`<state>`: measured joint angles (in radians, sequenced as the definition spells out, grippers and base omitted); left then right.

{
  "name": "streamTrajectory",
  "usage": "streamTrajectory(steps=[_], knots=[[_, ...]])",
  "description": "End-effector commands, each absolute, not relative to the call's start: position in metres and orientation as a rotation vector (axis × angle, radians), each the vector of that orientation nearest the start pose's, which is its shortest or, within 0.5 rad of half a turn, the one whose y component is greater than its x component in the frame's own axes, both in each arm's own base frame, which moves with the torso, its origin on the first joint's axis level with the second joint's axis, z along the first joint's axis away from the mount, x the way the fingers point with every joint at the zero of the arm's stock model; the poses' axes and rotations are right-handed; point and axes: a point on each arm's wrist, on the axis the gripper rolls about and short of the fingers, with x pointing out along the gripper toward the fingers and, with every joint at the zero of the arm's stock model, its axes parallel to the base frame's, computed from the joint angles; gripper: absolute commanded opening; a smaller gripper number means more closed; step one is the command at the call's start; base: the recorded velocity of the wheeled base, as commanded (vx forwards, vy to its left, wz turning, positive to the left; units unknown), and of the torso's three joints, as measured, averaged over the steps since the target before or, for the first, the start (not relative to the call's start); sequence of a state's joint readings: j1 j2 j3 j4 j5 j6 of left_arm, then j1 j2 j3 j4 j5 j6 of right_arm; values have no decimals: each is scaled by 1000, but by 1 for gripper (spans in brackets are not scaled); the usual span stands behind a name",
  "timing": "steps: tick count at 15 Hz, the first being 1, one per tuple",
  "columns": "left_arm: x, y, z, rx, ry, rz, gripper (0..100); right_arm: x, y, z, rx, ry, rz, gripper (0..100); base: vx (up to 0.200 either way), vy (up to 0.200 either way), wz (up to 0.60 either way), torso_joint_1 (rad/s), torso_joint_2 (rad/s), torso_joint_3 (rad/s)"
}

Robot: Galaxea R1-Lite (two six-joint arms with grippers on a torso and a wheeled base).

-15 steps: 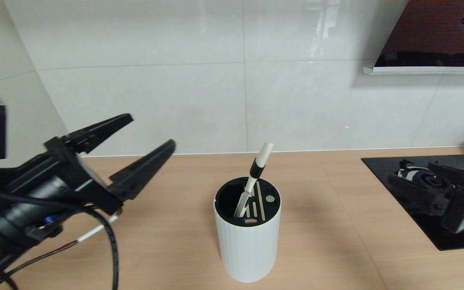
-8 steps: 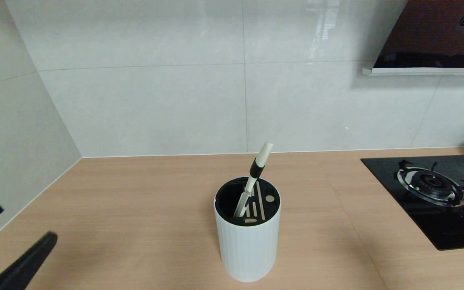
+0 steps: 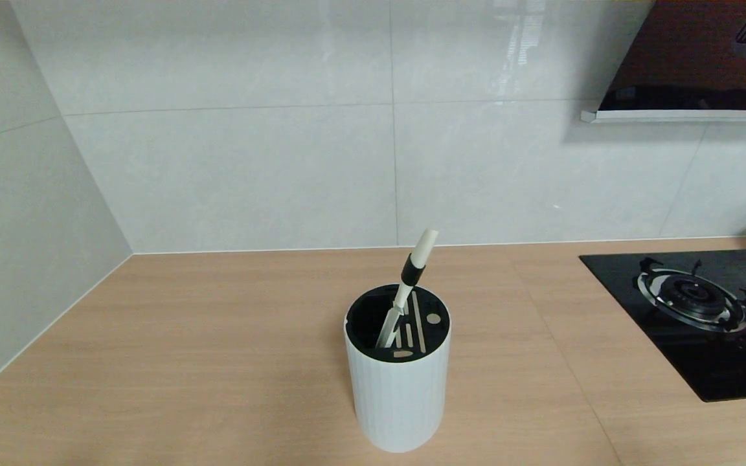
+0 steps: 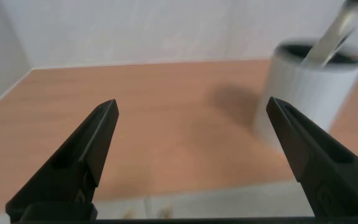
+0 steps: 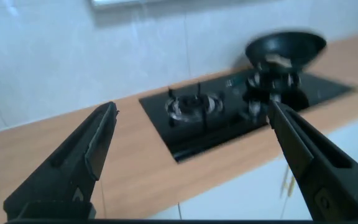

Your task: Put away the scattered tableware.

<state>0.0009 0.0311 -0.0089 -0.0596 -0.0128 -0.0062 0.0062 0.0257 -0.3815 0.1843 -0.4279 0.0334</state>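
Head view: a white ribbed holder (image 3: 399,395) stands on the wooden counter (image 3: 217,336), close to its near edge. A cream-handled knife (image 3: 417,259) leans in a slot of the holder's black top. A black gas hob (image 3: 671,349) lies to the right. The left gripper (image 4: 191,104) hangs left of the holder, jaws spread wide and empty. The right gripper (image 5: 191,107), equally spread and empty, is near the hob, where what seems a dark pan (image 5: 284,46) sits on the far burner.

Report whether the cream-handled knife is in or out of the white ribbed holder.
In: the cream-handled knife leans, blade sunk into the white ribbed holder.
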Motion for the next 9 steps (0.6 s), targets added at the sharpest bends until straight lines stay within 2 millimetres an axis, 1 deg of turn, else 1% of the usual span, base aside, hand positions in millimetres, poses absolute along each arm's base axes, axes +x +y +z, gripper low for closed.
streamTrajectory(steps=[1,2,3,6,9], knots=[[-23,0,75,-6,3,18,100,-53,-10,130,68,-105,-427,100,0,0,0,0,0,0],[-23,0,75,-6,5,18,100,-50,-10,125,62,-85,-428,100,0,0,0,0,0,0],[-23,0,76,-5,-3,18,100,-42,-10,112,52,-49,-424,100,0,0,0,0,0,0],[-23,0,76,15,-1,15,100,-25,-7,84,-15,-48,-289,100,0,0,0,0,0,0],[-23,0,76,0,-2,17,100,-23,-4,81,-39,-50,-174,100,0,0,0,0,0,0]])
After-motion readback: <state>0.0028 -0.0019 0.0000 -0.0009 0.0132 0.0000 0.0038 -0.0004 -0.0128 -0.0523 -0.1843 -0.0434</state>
